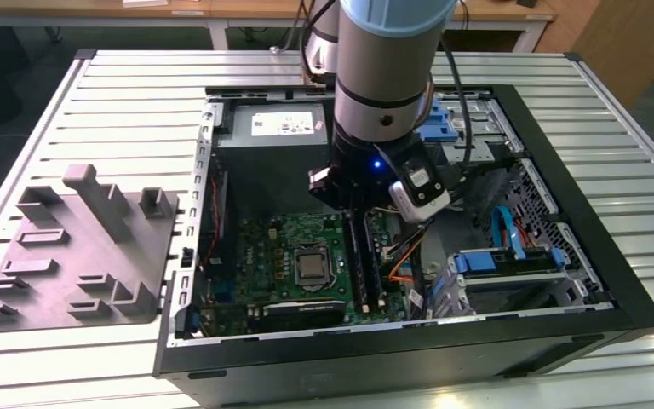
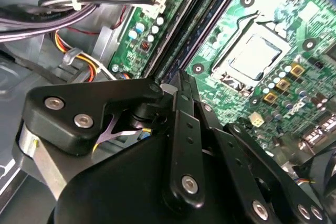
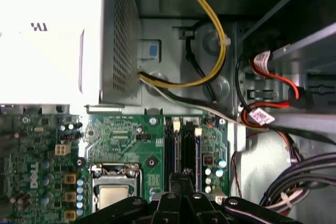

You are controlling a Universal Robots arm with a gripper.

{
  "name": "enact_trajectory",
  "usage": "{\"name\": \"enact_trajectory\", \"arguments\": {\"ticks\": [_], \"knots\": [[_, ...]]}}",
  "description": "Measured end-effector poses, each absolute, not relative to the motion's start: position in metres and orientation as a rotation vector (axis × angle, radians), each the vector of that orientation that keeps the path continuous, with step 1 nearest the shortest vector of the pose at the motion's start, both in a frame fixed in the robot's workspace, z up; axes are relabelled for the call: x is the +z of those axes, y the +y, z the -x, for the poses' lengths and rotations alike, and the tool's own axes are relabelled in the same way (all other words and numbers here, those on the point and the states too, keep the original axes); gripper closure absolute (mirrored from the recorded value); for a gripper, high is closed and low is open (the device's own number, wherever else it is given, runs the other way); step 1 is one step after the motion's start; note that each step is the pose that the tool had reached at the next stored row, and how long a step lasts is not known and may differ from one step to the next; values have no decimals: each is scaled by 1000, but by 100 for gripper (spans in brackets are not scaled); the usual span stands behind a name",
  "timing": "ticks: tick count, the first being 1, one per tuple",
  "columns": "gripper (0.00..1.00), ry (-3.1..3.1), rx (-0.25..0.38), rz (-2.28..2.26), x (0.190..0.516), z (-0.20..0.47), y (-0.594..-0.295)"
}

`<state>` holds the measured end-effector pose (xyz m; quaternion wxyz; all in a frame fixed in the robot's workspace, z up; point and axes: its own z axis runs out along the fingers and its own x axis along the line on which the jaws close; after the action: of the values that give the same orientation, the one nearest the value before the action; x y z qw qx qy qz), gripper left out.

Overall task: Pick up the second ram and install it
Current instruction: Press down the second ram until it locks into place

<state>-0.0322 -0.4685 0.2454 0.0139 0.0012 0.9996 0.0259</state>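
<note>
Tool [image 3: 185, 174] low over memory slots [image 3: 181, 150], gripper shut, whether it holds anything unclear; cables [image 3: 210, 77] and power-supply box [image 3: 58, 35] close by.

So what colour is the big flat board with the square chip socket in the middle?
Green. The motherboard shows best in the first wrist view.

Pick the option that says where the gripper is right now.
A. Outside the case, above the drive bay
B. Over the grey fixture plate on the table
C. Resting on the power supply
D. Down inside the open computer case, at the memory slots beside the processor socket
D: in the exterior view the gripper is down inside the computer case, at the memory slots beside the processor socket.
</note>
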Motion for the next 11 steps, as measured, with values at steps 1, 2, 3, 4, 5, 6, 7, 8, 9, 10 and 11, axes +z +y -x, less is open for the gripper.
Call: {"name": "enact_trajectory", "arguments": {"ticks": [1, 2, 3, 4, 5, 6, 7, 8, 9, 10, 11], "knots": [[90, 3113, 81, -4, 245, 32, -467], [90, 3113, 81, -4, 244, 32, -467], [90, 3113, 81, -4, 243, 32, -466], [90, 3113, 81, -4, 243, 32, -466], [90, 3113, 81, -4, 243, 32, -466], [90, 3113, 81, -4, 243, 32, -466], [90, 3113, 80, -4, 243, 32, -466], [90, 3113, 81, -4, 243, 32, -466], [90, 3113, 81, -4, 243, 32, -465], [90, 3113, 81, -4, 242, 32, -465], [90, 3113, 81, -4, 242, 32, -464]]}}
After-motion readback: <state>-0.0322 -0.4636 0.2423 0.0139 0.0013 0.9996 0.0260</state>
